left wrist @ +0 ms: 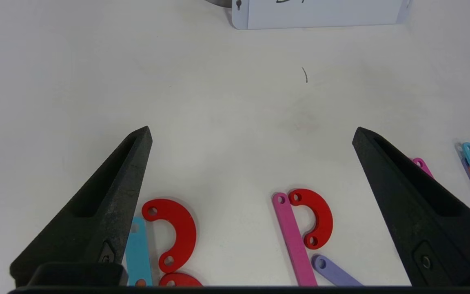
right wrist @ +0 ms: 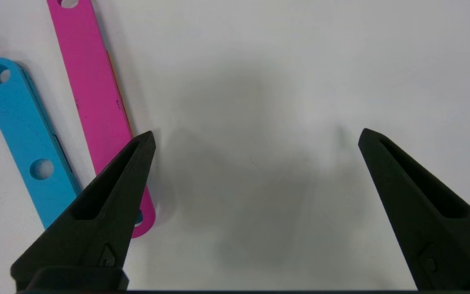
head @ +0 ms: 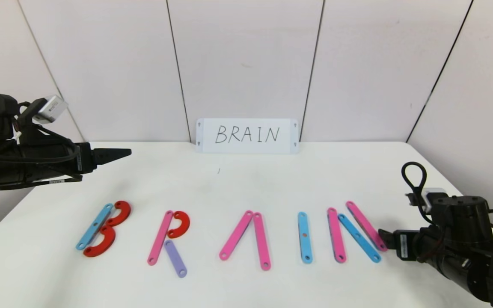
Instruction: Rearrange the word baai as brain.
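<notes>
I see the word (head: 229,233), big letters laid out from flat holed plastic strips and curves, running in a row across the near half of the plain white surface (head: 246,179). Leftmost is a B: a blue strip with two red C-shaped curves (head: 108,229) against it. Next comes an R from a pink strip, one red curve and a short purple strip (head: 175,258). Two pink strips lean together at the top for the A, with no crossbar. A lone blue strip (head: 304,237) makes the I, and pink, blue and pink strips (head: 355,231) make the N.

At the far edge a white card handwritten BRAIN (head: 247,135) stands against pale wall panels.

My left claw (head: 116,154) hovers above the surface behind the B, its fingers wide apart and holding nothing. My right claw (head: 384,238) sits low just beside the N, also spread and empty.
</notes>
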